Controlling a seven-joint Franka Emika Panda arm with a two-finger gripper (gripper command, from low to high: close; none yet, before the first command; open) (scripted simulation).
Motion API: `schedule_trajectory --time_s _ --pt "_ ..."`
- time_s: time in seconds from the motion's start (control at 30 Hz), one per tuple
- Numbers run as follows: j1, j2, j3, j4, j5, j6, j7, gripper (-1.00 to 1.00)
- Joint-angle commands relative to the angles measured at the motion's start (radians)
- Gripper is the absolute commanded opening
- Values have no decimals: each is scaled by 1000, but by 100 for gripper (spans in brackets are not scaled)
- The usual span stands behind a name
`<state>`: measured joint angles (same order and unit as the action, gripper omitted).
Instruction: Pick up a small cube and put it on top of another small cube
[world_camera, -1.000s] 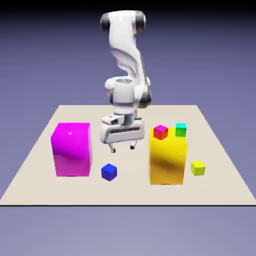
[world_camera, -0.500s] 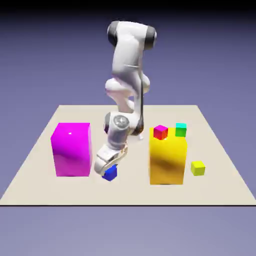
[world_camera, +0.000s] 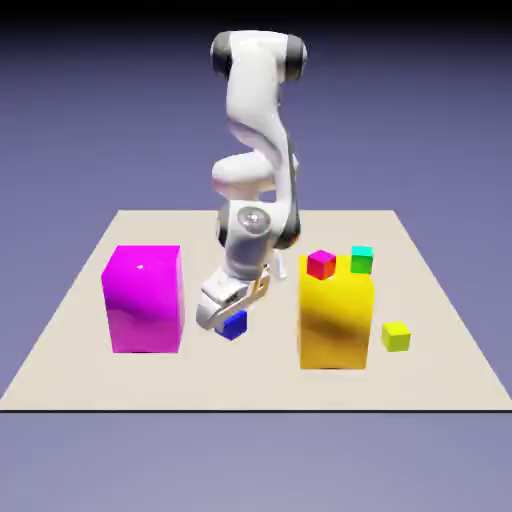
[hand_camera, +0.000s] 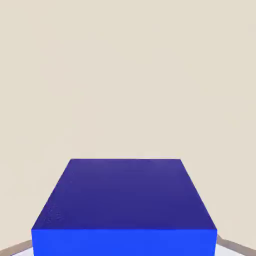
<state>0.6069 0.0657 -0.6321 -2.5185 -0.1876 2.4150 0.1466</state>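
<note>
1. Blue-violet backdrop (world_camera: 70, 130), pale bench (world_camera: 240, 385) in front; nothing there would disturb the work
2. Hand (hand_camera: 124, 245) clenched on the blue cube (hand_camera: 125, 195), one finger at each side; a grip too shallow or off centre could let it twist or slip during the carry
3. Whether the blue cube is clear of the bench I cannot tell for sure; if it is low, a sideways move could drag it
4. Yellow block (world_camera: 334, 325) stands between it and the lime cube (world_camera: 396, 337); too low a path could strike the block or knock the red cube (world_camera: 321, 265) and green cube (world_camera: 362, 260) seen at its top
5. Lime cube sits on the bench, bare on top; poor centring, pressing down or early release could push it away or topple the stack
</note>
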Motion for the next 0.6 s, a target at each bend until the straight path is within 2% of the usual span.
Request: schedule_trajectory --time_s 0.0,0.13,0.37,0.43,0.57 --pt "18 -6 -4 36 29 -31 24 -100" --pt "117 -11 4 180 123 -130 101 -100" --pt "348 180 257 352 -21 -77 67 -100" --pt "354 227 322 312 -102 -23 10 -100" --pt "291 141 467 180 -134 -33 -144 -100"
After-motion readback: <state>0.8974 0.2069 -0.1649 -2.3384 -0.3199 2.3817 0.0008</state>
